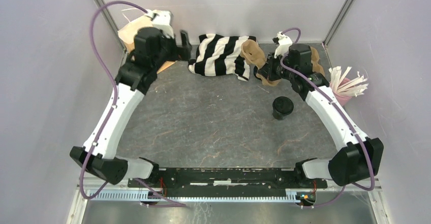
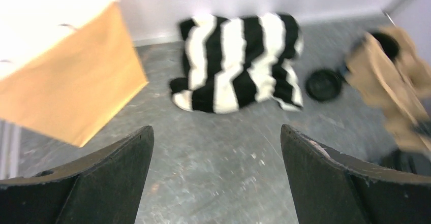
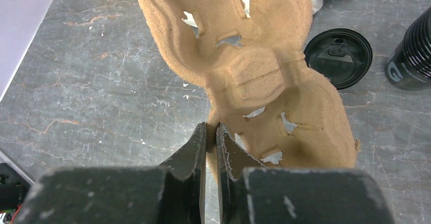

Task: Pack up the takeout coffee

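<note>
Pinching the edge of a brown pulp cup carrier (image 3: pixel 244 56), the right tool (image 3: pixel 211 130) has its two fingers drawn almost together, with only the thin cardboard between them. The carrier stretches away from the fingers at a tilt. From overhead, its far end overlaps the edge of a black-and-white striped cloth (image 1: pixel 221 54) bunched up near the back wall.

The takeout coffee (image 1: pixel 282 107) stands upright on the grey tabletop (image 1: pixel 213 127), on the near side of the right forearm and apart from the carrier. It is a small black cup, and its top looks capped from above, though it is too small for me to be sure. A loose lid (image 3: pixel 338 57) lies flat on the tabletop just beside the carrier, on the far side of it from the cup.

Over on the left, the left tool (image 2: pixel 216 132) hangs with its fingers spread as wide as they go, and nothing is in them. It sits near the brown paper bag (image 1: pixel 133 33), which stands in the far left corner, and it faces across toward the striped cloth.

At the right edge, behind the right arm, a pink cup (image 1: pixel 341 98) holds a fan of white sticks.
</note>
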### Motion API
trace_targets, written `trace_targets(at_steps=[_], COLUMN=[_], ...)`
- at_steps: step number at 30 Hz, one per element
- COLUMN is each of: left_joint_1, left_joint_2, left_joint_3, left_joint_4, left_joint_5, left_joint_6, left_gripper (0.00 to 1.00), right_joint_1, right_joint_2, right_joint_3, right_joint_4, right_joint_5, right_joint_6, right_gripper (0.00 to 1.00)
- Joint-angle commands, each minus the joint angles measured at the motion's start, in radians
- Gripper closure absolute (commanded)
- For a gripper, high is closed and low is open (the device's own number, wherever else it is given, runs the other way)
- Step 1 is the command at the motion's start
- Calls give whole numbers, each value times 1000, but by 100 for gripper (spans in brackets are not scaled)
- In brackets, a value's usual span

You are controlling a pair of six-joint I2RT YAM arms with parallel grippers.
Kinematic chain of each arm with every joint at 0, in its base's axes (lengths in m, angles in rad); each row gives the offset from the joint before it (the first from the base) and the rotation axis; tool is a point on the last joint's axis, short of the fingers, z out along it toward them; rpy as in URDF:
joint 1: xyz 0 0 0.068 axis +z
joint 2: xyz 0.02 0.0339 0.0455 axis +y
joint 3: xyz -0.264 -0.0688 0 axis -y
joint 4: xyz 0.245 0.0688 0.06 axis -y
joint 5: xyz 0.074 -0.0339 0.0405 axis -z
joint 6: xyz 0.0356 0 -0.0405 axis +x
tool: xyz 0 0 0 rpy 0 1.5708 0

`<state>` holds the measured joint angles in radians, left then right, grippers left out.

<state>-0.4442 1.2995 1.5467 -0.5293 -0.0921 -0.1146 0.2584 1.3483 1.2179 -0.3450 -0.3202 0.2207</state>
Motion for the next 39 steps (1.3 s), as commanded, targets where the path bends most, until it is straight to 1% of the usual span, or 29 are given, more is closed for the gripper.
trace_targets(at_steps=[1, 6, 7, 9, 10, 13, 14, 15, 16, 17, 20, 25, 27, 30, 32, 35, 37, 39], left_joint_1=[151, 294, 331, 367, 381, 415, 431, 441, 474, 485, 494, 507, 509, 510, 513, 514, 518, 526], left_joint_2=[89, 249, 286, 347, 378, 457, 478, 502, 510, 509, 468, 414, 410, 424, 436, 464, 459, 452], left_joint_3=[169, 377, 428, 508, 546, 644, 668, 695, 712, 708, 625, 499, 471, 446, 436, 448, 414, 375], left_joint_4=[-37, -57, -70, -77, -81, -115, -137, -169, -204, -226, -257, -246, -234, -214, -170, -150, -94, -29], left_joint_5=[-107, -73, -78, -97, -106, -117, -111, -105, -105, -101, -74, -20, -9, -25, -30, -68, -83, -63], left_joint_6=[-129, -152, -161, -169, -172, -200, -240, -297, -364, -455, -650, -927, -1006, -1096, -1125, -1156, -1165, -1167], left_gripper=[0, 0, 0, 0, 0, 0, 0, 2, 4, 4, 5, 5, 6, 10, 13, 18, 25, 29], right_joint_1=[2, 2, 2, 16, 45, 184, 225, 260, 281, 305, 348, 445, 481, 486, 487, 486, 487, 486], right_joint_2=[-84, -144, -150, -147, -146, -168, -173, -178, -180, -185, -183, -189, -203, -223, -227, -231, -233, -236], right_joint_3=[28, -10, -14, 12, 35, 63, 62, 57, 50, 44, 43, 36, 19, -2, -4, -5, -6, -8], right_joint_4=[-24, -51, -58, -110, -144, -184, -189, -188, -185, -179, -164, -150, -145, -139, -140, -139, -141, -141], right_joint_5=[-13, -13, -23, -5, 46, 208, 245, 270, 284, 306, 383, 501, 533, 554, 557, 558, 558, 560], right_joint_6=[-5, -9, -14, -56, -89, -200, -211, -241, -255, -268, -302, -370, -390, -397, -400, -403, -405, -405], right_gripper=[100, 100, 100, 100, 100, 100, 100, 100, 100, 100, 100, 100, 100, 100, 100, 100, 100, 100])
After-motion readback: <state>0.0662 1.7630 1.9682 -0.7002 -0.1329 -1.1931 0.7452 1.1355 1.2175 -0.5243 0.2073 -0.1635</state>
